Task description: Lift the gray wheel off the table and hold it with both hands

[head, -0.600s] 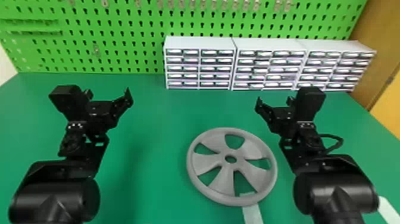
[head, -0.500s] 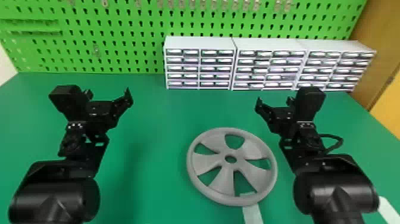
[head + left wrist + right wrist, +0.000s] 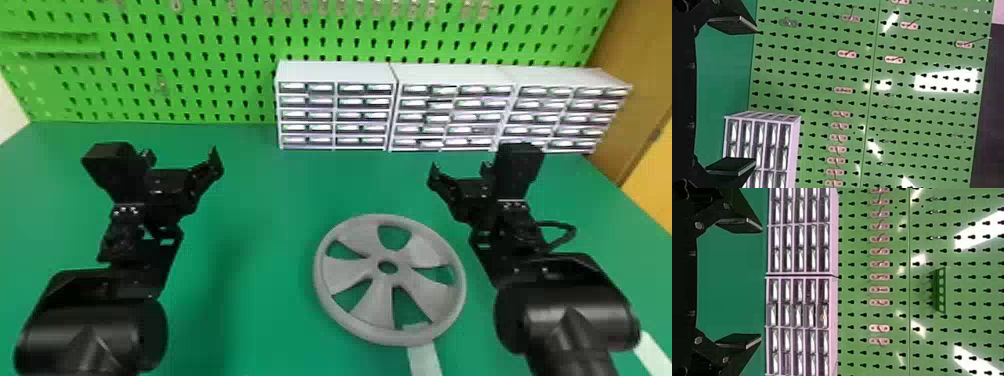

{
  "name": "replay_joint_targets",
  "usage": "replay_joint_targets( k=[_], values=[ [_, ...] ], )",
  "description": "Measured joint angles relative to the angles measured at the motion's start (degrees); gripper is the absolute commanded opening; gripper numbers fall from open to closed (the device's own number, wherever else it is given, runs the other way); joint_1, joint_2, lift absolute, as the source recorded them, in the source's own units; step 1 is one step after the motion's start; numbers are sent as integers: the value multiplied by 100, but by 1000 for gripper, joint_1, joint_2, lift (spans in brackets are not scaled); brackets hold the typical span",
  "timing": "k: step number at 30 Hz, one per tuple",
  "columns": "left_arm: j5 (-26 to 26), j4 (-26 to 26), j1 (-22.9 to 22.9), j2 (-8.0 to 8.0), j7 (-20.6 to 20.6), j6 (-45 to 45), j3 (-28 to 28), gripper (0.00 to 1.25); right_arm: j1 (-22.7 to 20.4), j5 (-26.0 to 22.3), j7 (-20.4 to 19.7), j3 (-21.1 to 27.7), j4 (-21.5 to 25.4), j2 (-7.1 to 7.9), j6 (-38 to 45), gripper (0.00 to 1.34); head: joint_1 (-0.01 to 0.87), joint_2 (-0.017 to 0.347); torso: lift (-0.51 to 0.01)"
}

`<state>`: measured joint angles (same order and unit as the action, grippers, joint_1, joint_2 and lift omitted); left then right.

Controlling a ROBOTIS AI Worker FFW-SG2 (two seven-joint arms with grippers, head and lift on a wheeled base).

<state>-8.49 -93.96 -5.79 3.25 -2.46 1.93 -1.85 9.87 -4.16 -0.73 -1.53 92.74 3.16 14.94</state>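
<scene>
wheel [image 3: 380,296] flat on table [image 3: 260,310] | right gripper [image 3: 761,282]: spread, nearer, beyond wheel's right side | left gripper [image 3: 756,95]: spread, beyond-left of wheel, likely longer reach

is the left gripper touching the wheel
Apart. The head view shows it: a wide stretch of bare green table lies between the left gripper and the near rim of the wheel.

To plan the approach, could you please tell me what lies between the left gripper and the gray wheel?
In the head view, only green tabletop lies between the left gripper and gray wheel.
</scene>
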Motion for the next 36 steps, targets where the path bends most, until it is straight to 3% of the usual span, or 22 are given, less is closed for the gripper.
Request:
replay_joint_targets(
  k=[9,19,25,36],
  values=[
    [-26,0,0,0,3,3,2,1141,122,-98,-182,23,502,41,1255,1035,711,15,-98],
    [-65,0,-18,0,36,40,21,1141,648,-381,-270,168,1302,115,3961,1035,711,15,-98],
    [-67,-5,-23,0,36,43,26,1141,1027,-586,-300,208,1418,178,5208,1035,711,15,-98],
    [-66,-8,-35,0,36,61,29,1141,1535,-1599,-1149,384,1111,237,6750,1035,711,15,-98]
  ],
)
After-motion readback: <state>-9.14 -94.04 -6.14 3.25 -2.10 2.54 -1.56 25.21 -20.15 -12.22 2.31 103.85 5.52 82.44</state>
